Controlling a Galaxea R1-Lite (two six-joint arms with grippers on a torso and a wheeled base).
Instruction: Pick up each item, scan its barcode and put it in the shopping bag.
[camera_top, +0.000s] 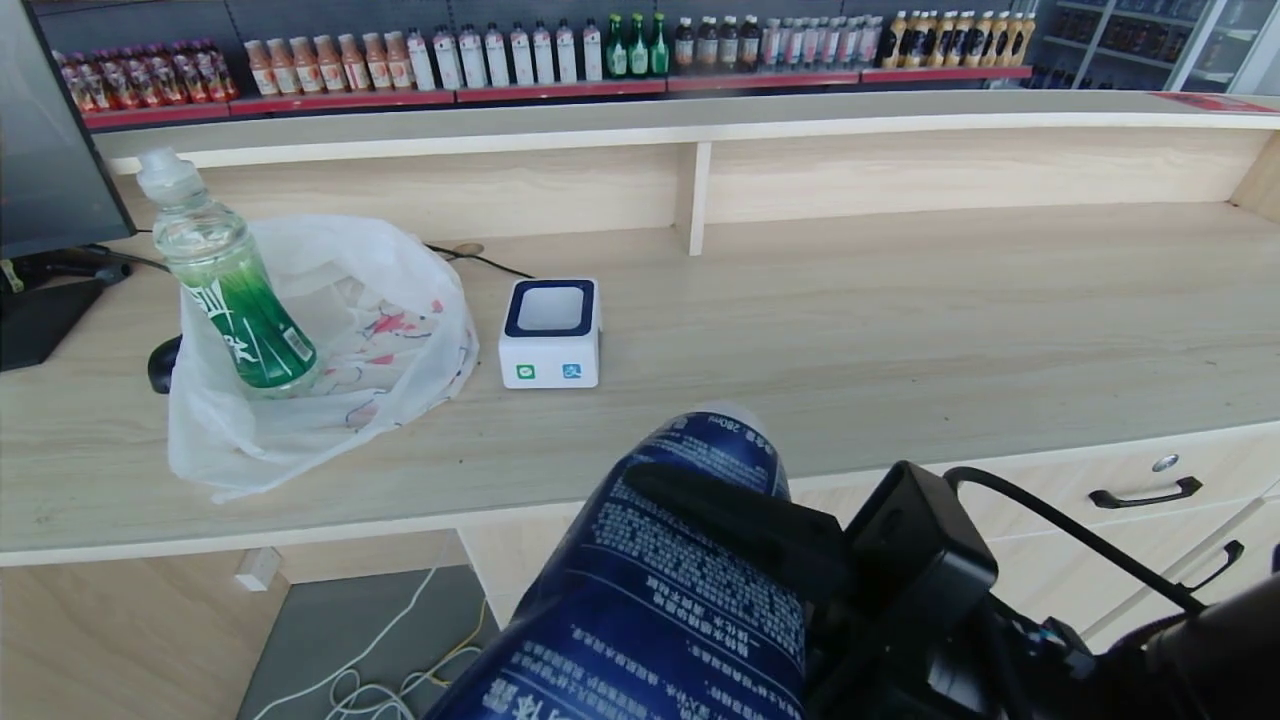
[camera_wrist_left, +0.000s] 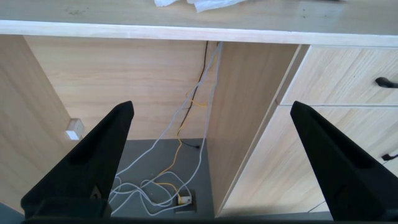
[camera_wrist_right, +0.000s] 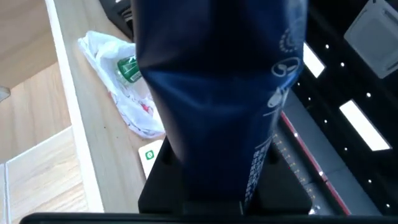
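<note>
Two items are listed. Blue bottle (camera_top: 650, 610): gripped tight in the right hand (camera_top: 720, 510) and held tilted near the front edge of the counter (camera_top: 900, 320), apart from the scanner (camera_top: 551, 333). Green bottle (camera_top: 235, 300): leant inside the white shopping bag (camera_top: 400, 300), beside the scanner. Left hand (camera_wrist_left: 209, 118): spread wide, nothing held, below the counter edge.

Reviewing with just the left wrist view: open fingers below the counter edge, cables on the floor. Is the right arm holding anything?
Observer: That view alone can't tell; the head view shows the right gripper shut on a dark blue container, held near the front edge of the counter.
Operator: Anything in the bag yet?
Observer: A green-labelled bottle leans inside the white shopping bag.
Operator: And the scanner?
Observer: The white scanner sits on the counter just right of the bag.
</note>
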